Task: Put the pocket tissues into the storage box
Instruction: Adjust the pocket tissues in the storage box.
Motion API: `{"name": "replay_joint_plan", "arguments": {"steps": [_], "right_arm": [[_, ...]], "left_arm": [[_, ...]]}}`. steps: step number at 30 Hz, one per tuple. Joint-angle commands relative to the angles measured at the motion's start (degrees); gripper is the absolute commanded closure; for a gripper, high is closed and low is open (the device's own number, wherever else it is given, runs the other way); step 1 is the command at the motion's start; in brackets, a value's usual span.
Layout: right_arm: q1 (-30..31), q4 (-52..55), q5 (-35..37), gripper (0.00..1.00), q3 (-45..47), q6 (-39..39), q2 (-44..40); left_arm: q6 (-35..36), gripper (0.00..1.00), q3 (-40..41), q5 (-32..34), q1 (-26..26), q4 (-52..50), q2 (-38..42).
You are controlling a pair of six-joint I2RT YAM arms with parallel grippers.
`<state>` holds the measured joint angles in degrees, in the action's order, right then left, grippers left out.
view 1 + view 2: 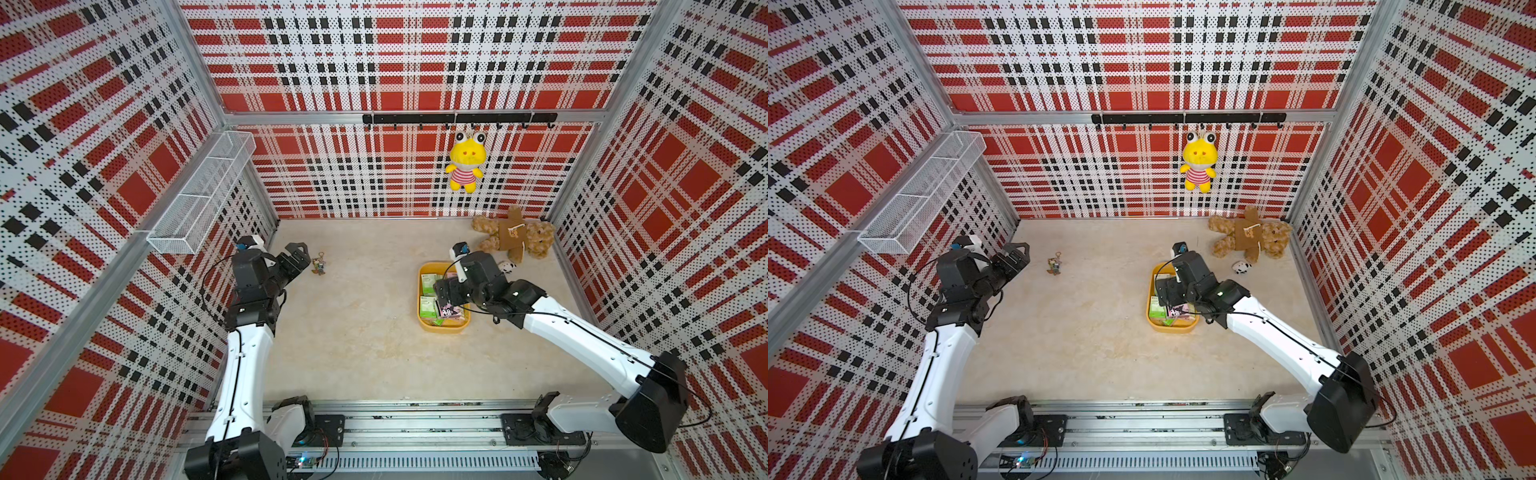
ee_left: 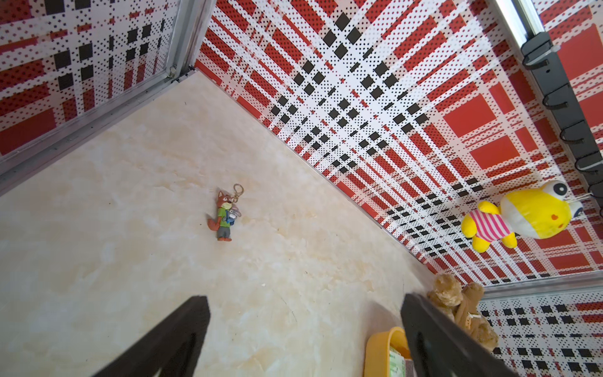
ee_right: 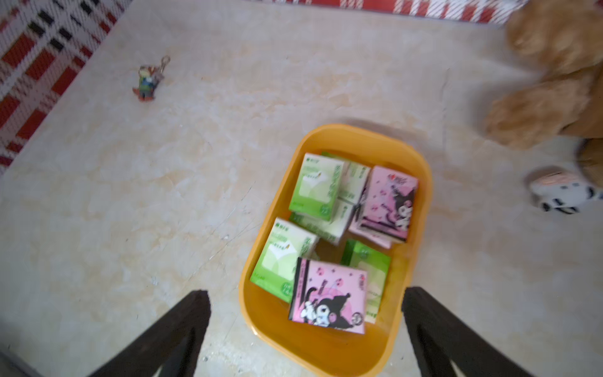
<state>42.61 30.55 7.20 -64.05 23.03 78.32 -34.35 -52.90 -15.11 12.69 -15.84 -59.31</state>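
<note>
Right tool (image 3: 306,293): jaws wide apart, empty, poised over the shallow yellow-orange plastic storage box (image 3: 329,355), right of centre in both top views. Contents: pocket tissues (image 3: 315,187), soft flat rectangular packs, green-and-white and pink cartoon-printed, overlapping; none seen loose on the beige tabletop (image 1: 353,353). Step judged: lifting clear, packing apparently done; best straight up, clearing the rim. Brown plush bear (image 1: 515,235) and small spotted plush (image 1: 506,266) crowd the upper right; open room lies centre and left. Left tool (image 2: 305,297): apart, empty, near the fox keychain charm (image 2: 225,215).
</note>
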Motion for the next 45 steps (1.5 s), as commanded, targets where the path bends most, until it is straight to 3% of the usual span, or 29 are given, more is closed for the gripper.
{"name": "replay_joint_plan", "arguments": {"steps": [1, 8, 18, 45], "right_arm": [[4.35, -3.22, -5.36, 0.0, -0.12, 2.64, 5.09], [6.83, -4.71, -7.03, 0.0, -4.14, 4.27, 14.07], [6.26, -1.97, -5.41, 0.0, -4.0, 4.07, 17.18], [4.19, -0.62, 1.12, 0.0, 0.07, 4.93, 15.85]], "left_arm": [[-0.36, 0.01, 1.14, 1.71, -1.09, 1.33, 0.81], [0.07, 0.01, 1.22, 1.49, -1.17, 1.11, 1.11], [0.89, 0.01, 3.27, 1.49, -1.09, 0.55, 2.22], [1.8, 0.01, 3.5, 0.79, -0.32, -0.33, 2.62]]}}
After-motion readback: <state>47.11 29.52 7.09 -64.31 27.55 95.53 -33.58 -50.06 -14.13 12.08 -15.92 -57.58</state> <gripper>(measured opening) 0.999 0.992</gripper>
